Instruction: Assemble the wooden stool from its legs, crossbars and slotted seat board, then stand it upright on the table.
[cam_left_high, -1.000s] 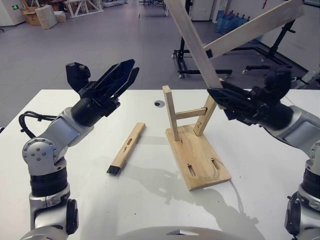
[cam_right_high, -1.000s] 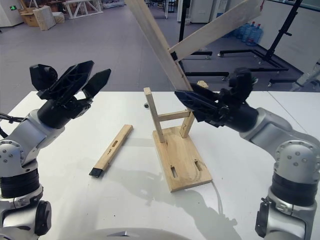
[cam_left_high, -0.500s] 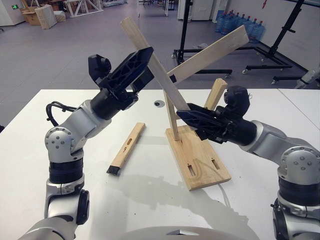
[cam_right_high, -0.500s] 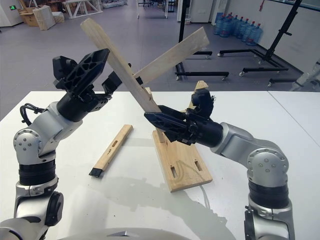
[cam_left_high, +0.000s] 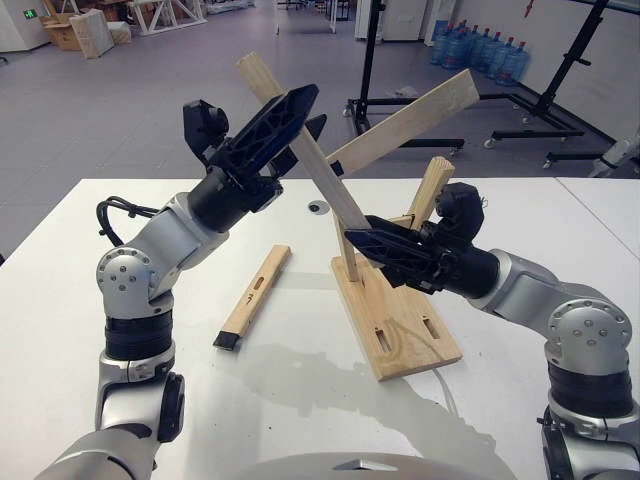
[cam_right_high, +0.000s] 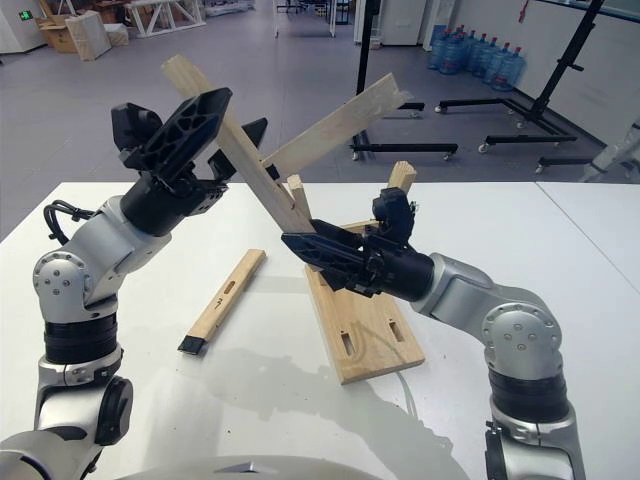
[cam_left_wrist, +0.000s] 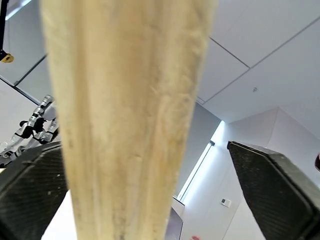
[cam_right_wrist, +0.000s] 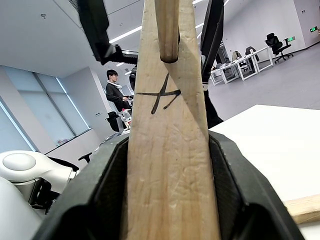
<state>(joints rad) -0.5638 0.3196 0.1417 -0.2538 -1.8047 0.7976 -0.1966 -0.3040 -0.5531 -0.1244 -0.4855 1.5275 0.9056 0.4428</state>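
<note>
R pincer (cam_left_high: 358, 240) clamped on low end of leg frame (cam_left_high: 335, 195), held tilted above seat board (cam_left_high: 405, 330). My L pincer (cam_left_high: 312, 108) spread round its upper part, wood btwn fingers. Board flat on table (cam_left_high: 480, 400), 2 legs (cam_left_high: 432, 185) standing in it; slotted bar (cam_left_high: 255, 295) lies to its left.

Seat board: the seat board (cam_left_high: 400, 320) is lying flat on the table (cam_left_high: 60, 300), toward the robot's right of its middle.
Standing legs: an upright leg (cam_left_high: 348, 262) is standing at the board's far end, with a tilted leg (cam_left_high: 432, 185) leaning to its right.
Loose piece: a loose piece (cam_left_high: 255, 297) is lying on the table left of the board, well apart from it.
Held leg: the held leg (cam_left_high: 330, 185) is slanting above the board, its lower end sitting clamped in the right gripper (cam_left_high: 352, 238) and its upper part passing between the spread fingers of the left gripper (cam_left_high: 312, 108).
Second plank: the second plank (cam_left_high: 410, 118) is branching off it, up and to the right.
</note>
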